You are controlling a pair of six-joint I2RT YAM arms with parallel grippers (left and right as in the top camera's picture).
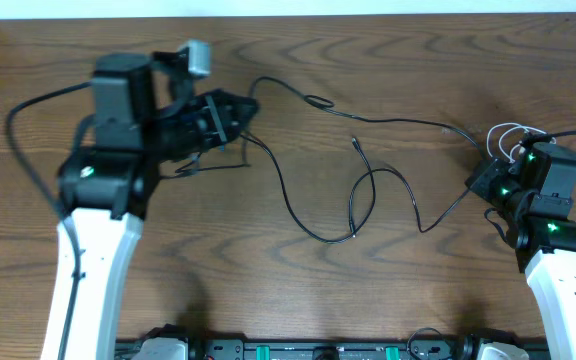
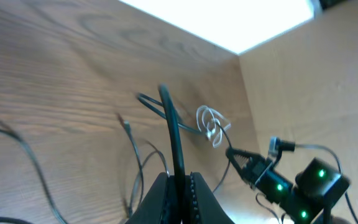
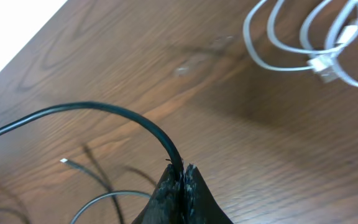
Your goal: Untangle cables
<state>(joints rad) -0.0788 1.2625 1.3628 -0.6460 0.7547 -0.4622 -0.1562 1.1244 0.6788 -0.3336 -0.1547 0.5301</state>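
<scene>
Wooden table (image 1: 368, 290); left hand (image 2: 179, 178), right hand (image 3: 182, 169) tight on black cables (image 3: 92, 106)

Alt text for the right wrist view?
The right gripper, shut, pinches a thin black cable that arcs up and leftward over the wooden table. A coiled white cable lies at upper right; loose black strands lie at lower left.

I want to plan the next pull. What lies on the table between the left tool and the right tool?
Overhead view: between the left tool and the right tool lie only thin black cables, crossing in a loop on the table.
</scene>
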